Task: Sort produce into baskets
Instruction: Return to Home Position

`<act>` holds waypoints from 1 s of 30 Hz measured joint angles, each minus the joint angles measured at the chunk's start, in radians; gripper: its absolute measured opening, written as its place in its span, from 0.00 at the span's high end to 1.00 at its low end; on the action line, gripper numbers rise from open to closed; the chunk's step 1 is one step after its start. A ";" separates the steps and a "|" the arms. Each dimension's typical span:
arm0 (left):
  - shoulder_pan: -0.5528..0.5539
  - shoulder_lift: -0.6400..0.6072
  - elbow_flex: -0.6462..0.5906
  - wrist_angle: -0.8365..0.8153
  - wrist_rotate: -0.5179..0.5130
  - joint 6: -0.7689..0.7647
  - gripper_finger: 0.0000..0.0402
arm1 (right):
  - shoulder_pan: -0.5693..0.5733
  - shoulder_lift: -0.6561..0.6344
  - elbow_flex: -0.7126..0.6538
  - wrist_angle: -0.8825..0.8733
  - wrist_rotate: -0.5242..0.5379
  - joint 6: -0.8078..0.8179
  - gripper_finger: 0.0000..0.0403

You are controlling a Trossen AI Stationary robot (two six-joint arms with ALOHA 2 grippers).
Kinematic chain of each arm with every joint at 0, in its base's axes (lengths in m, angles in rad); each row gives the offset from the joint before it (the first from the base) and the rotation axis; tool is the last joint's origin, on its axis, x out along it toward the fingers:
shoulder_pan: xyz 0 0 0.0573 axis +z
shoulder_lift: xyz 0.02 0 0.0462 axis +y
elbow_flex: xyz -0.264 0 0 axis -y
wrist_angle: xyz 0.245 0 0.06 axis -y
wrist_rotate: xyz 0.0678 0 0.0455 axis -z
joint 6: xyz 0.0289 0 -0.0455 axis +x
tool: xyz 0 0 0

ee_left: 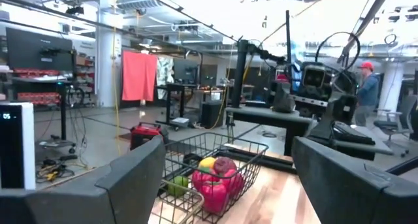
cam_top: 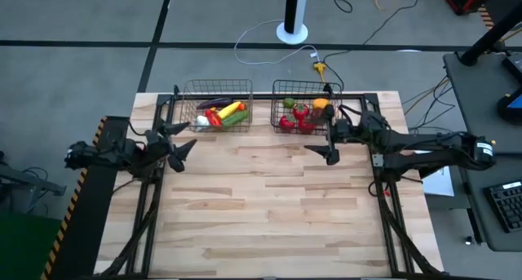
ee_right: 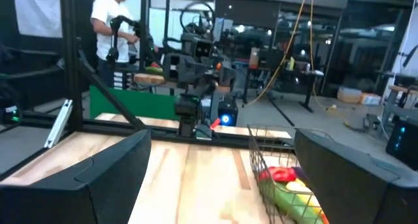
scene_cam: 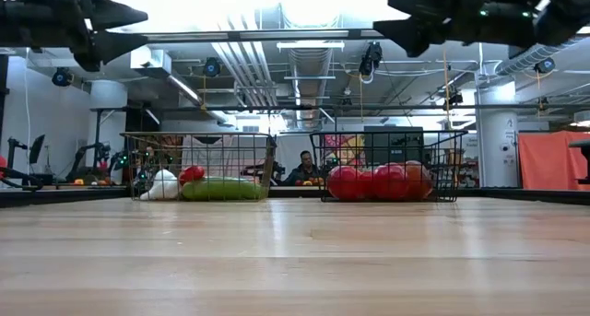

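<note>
A: How does the produce [cam_top: 306, 125] look?

B: Small, glossy toy pieces. All of it lies in the brownish wire basket [cam_top: 216, 83] and the darker wire basket [cam_top: 303, 83], which are side by side at the far edge of the table [cam_top: 269, 206].

A: What is in the brownish one?

B: It is on the left arm's side. It holds a white garlic [cam_top: 201, 121], a red pepper [cam_top: 214, 116], and a yellow corn [cam_top: 231, 109] lying against a green cucumber [cam_top: 238, 119]. A purple eggplant [cam_top: 218, 102] lies toward the back wall.

A: And the darker one?

B: Mostly round red pieces [cam_top: 287, 123] — tomatoes or perhaps an apple, hard to tell from above. There is also an orange [cam_top: 320, 104] in a back corner and a green piece [cam_top: 289, 103].

A: The arms?

B: The left tool [cam_top: 181, 139] hangs near the table's left edge, in front of the brownish basket, with its fingers spread wide and gripping nothing. The right tool [cam_top: 325, 139] is by the front right corner of the darker basket, also wide apart and empty. In the low view both hang high above the table.
</note>
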 joint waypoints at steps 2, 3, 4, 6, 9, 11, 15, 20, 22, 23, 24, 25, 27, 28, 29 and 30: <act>0.000 -0.033 -0.007 -0.035 -0.001 -0.011 0.21 | 0.000 -0.039 -0.039 0.021 0.000 0.002 0.09; 0.000 -0.031 -0.009 -0.037 -0.005 -0.015 0.21 | -0.001 -0.061 -0.058 0.029 0.003 0.002 0.09; 0.000 -0.030 -0.014 -0.041 -0.011 -0.018 0.21 | -0.006 -0.086 -0.077 0.034 0.006 0.001 0.09; 0.000 -0.021 -0.029 -0.040 -0.018 -0.042 0.21 | -0.021 -0.135 -0.110 0.039 0.009 0.005 0.09; 0.000 -0.031 -0.067 -0.043 -0.018 -0.080 0.21 | -0.052 -0.216 -0.166 0.076 0.009 0.025 0.09; 0.000 -0.031 -0.088 -0.035 -0.023 -0.102 0.21 | -0.071 -0.275 -0.206 0.115 0.008 0.046 0.09; 0.000 -0.031 -0.117 -0.012 -0.025 -0.117 0.21 | -0.102 -0.384 -0.278 0.130 0.008 0.097 0.09; 0.002 -0.031 -0.118 -0.009 -0.026 -0.090 0.21 | -0.107 -0.507 -0.375 0.141 0.007 0.136 0.09; 0.002 -0.030 -0.122 -0.010 -0.026 -0.083 0.21 | -0.106 -0.549 -0.405 0.128 0.005 0.144 0.09; 0.002 -0.030 -0.123 -0.020 -0.026 -0.081 0.21 | -0.106 -0.570 -0.404 0.101 0.006 0.140 0.09; 0.002 -0.030 -0.123 -0.034 -0.026 -0.079 0.21 | -0.105 -0.583 -0.404 0.061 0.003 0.137 0.09; 0.002 -0.028 -0.123 -0.041 -0.026 -0.079 0.21 | -0.105 -0.591 -0.405 0.044 0.003 0.129 0.09; 0.002 -0.026 -0.122 -0.041 -0.026 -0.069 0.21 | -0.105 -0.600 -0.405 0.016 0.003 0.118 0.09; 0.002 -0.026 -0.121 -0.039 -0.026 -0.058 0.21 | -0.105 -0.600 -0.405 0.011 0.004 0.116 0.09; 0.002 -0.027 -0.118 -0.040 -0.026 -0.042 0.21 | -0.105 -0.600 -0.405 0.006 0.004 0.116 0.09; 0.002 -0.027 -0.112 -0.041 -0.026 -0.027 0.21 | -0.105 -0.600 -0.405 0.006 0.005 0.116 0.09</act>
